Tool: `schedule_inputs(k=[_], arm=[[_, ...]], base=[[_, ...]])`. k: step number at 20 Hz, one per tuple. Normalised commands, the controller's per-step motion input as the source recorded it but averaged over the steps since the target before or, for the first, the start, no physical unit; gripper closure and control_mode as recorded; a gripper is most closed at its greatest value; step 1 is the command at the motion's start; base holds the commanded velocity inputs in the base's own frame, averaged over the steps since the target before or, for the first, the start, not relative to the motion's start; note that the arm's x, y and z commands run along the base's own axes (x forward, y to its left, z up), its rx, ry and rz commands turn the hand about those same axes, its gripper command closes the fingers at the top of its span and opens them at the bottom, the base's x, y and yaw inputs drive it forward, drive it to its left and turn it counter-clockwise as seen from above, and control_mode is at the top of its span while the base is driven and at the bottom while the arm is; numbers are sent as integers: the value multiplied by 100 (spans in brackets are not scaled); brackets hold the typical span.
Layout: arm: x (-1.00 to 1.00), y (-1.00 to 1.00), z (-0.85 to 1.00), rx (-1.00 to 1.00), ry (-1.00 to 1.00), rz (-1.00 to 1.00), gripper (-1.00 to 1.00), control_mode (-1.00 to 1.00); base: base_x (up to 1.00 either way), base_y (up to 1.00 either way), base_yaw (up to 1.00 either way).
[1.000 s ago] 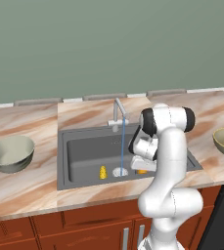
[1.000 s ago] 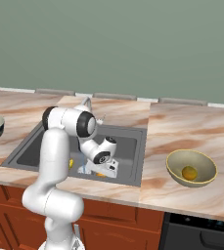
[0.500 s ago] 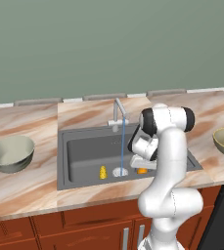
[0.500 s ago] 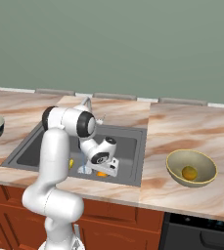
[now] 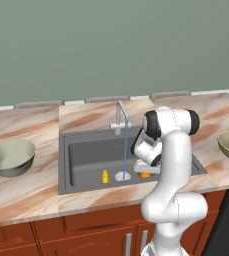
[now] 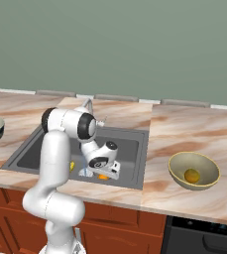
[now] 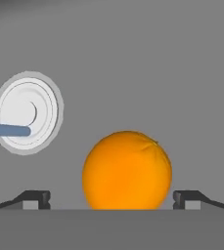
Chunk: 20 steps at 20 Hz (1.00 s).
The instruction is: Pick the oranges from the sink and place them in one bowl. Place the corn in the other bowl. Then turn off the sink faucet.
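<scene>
Altogether two oranges show: one orange point(image 7: 127, 169) lies on the sink point(image 5: 86, 160) floor directly between the wide-open fingertips of the gripper point(image 7: 111, 199), not gripped by either of them, and a second orange point(image 6: 192, 175) sits in the olive-khaki bowl point(image 6: 206, 181) on the counter point(image 6: 184, 134), well off to the gripper's right. One corn cob point(image 5: 105, 176), yellow and knobbly, lies on the basin floor to the gripper's left, beyond the round pale drain point(image 7: 28, 113). Two bowls stand out: the khaki one and a paler grey-green bowl point(image 5: 11, 157) far left on the counter. The near orange is bright, round and smooth with a faint dimple. One slim silver faucet point(image 5: 120, 116) rises behind the gripper, and a thin blue stream of water point(image 5: 125, 152) drops from it onto the drain, just beside the hand.
</scene>
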Motion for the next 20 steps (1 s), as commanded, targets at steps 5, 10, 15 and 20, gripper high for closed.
schedule_inputs(k=[5, 10, 15, 20], arm=[[0, 0, -5, 0, -11, 0, -100, -100], [0, 0, -12, 0, -9, 0, -100, -100], [3, 0, -11, 0, -3, 0, -100, -100], [31, 0, -1, 0, 0, 0, -100, -100]], base=[[0, 0, 0], [0, 0, 0], [0, 0, 0], [0, 0, 0]])
